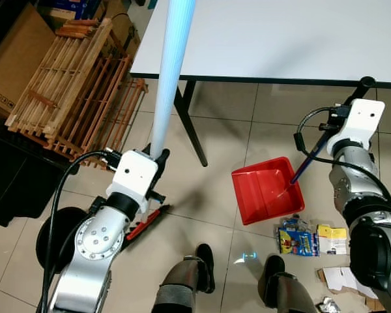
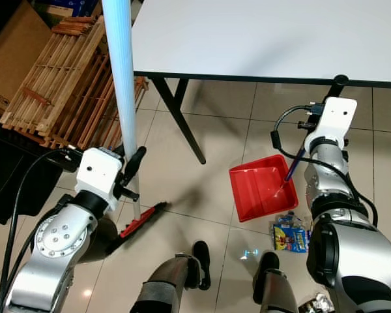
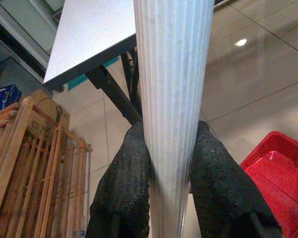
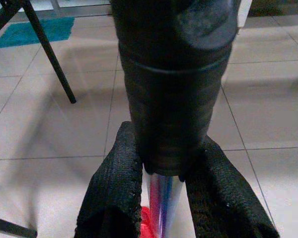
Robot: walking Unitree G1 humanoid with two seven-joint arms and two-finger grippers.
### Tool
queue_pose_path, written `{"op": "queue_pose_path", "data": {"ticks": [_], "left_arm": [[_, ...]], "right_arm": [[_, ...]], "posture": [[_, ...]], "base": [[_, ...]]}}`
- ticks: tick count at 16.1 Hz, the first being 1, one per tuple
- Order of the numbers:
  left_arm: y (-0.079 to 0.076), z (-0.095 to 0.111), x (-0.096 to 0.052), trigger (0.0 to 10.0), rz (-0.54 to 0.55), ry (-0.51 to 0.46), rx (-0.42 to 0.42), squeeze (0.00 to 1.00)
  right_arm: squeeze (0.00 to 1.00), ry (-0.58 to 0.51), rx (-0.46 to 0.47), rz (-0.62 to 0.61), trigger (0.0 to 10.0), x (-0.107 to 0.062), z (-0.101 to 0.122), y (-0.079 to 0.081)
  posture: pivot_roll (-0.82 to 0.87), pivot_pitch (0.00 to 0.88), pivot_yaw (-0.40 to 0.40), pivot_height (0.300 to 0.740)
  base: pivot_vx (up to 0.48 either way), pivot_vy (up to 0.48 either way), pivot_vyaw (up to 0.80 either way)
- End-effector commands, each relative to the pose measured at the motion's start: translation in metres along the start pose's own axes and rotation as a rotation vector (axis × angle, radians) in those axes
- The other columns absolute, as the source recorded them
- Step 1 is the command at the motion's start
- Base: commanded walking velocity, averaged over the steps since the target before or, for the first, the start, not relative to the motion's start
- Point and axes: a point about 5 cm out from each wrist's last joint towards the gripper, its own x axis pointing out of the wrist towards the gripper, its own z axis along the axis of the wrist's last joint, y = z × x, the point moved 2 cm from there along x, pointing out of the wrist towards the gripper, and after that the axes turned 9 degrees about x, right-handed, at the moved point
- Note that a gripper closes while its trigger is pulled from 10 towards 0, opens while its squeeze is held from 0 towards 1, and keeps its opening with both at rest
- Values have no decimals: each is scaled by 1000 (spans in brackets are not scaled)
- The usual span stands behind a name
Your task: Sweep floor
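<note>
Indoors, on a tiled floor (image 1: 221, 104), a stack of wooden slatted frames (image 1: 72, 91) leaned beside a cardboard box (image 1: 10, 59) at the far left. Next to it, the left gripper (image 3: 170, 183) clamped both black fingers (image 3: 124, 193) around the pale ribbed broom handle (image 1: 169, 72), which stood nearly upright and rose past the edge of the white table (image 1: 280, 39). The broom's red head (image 2: 142, 220) rested on the tiles just beside the left arm, near the table's black leg (image 1: 190, 124). At centre, the robot's two feet (image 1: 205, 261) stood on the floor. In front of them, a red dustpan (image 1: 267, 189) lay flat on the tiles, its open side toward the left. The right gripper (image 4: 164, 198) held the dustpan's long dark handle (image 1: 309, 160), its fingers closed around the shaft below a black cap. Just beside the dustpan's near edge lay a colourful packet (image 1: 296, 240), with paper scraps (image 1: 332, 238) and torn cardboard (image 1: 342, 279) scattered further right.
</note>
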Motion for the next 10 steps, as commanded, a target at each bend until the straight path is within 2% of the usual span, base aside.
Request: {"op": "queue_pose_path", "data": {"ticks": [1, 10], "left_arm": [[5, 2, -6, 10000, 14, -1, 34, 0], [5, 2, -7, 10000, 15, 0, 35, 0]], "right_arm": [[0, 69, 29, 2, 0, -8, -22, 3], [0, 66, 36, 12, 0, -7, -21, 5]], "posture": [[442, 406, 286, 740], [443, 403, 286, 740]], "base": [[0, 0, 0], [0, 0, 0]]}}
